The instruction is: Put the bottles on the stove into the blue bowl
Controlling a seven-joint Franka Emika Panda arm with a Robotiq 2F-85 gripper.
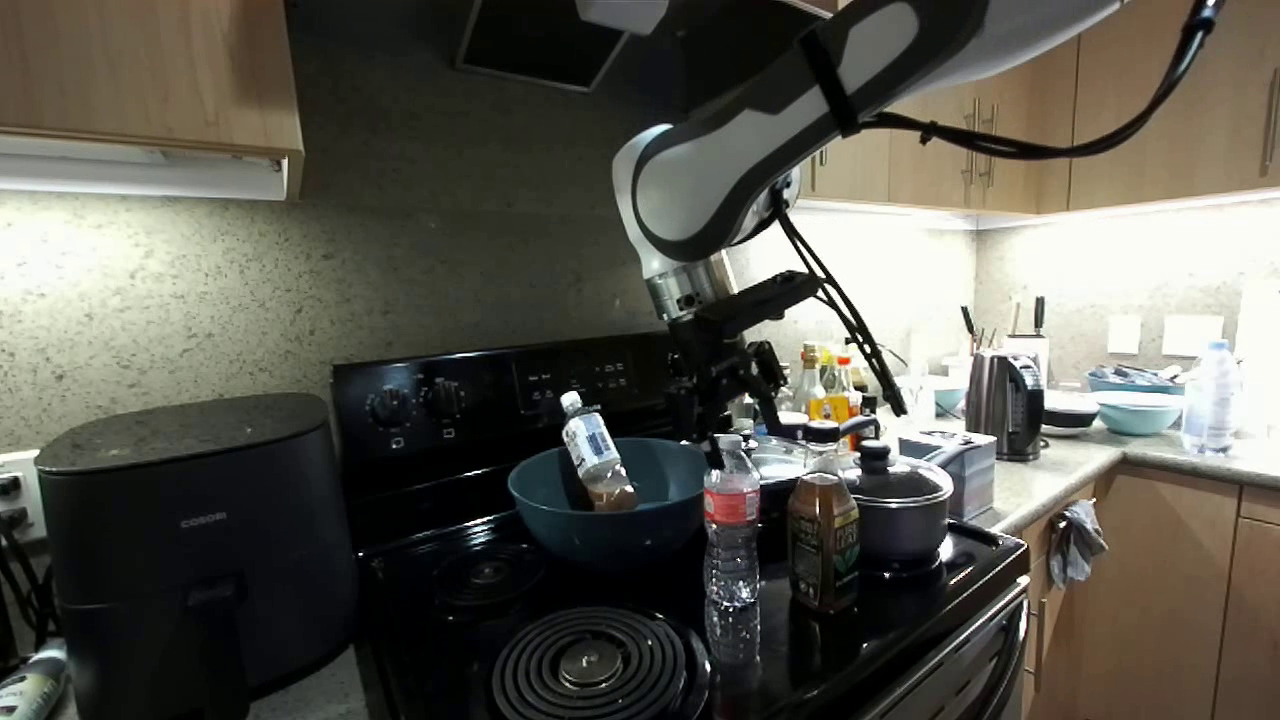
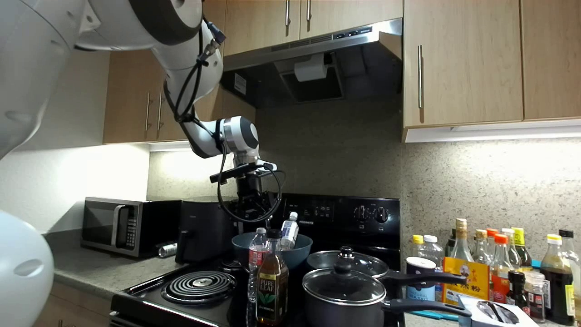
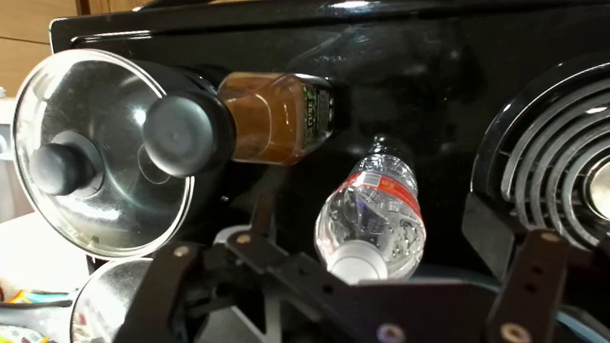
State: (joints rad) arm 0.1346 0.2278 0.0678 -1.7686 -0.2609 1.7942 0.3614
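The gripper (image 3: 376, 226) is spread wide, the red-labelled bottle (image 1: 731, 530) upright; only both exterior views show the leaning bottle (image 1: 598, 450), top upward.

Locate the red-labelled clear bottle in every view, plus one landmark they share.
In an exterior view: clear bottle, just right of centre, lower half, left of the brown tea bottle.
In an exterior view: clear bottle, left of centre, lower half, partly behind the brown tea bottle.
In the wrist view: clear bottle, just right of centre, right of the brown tea bottle.
Shared landmark: the brown tea bottle.
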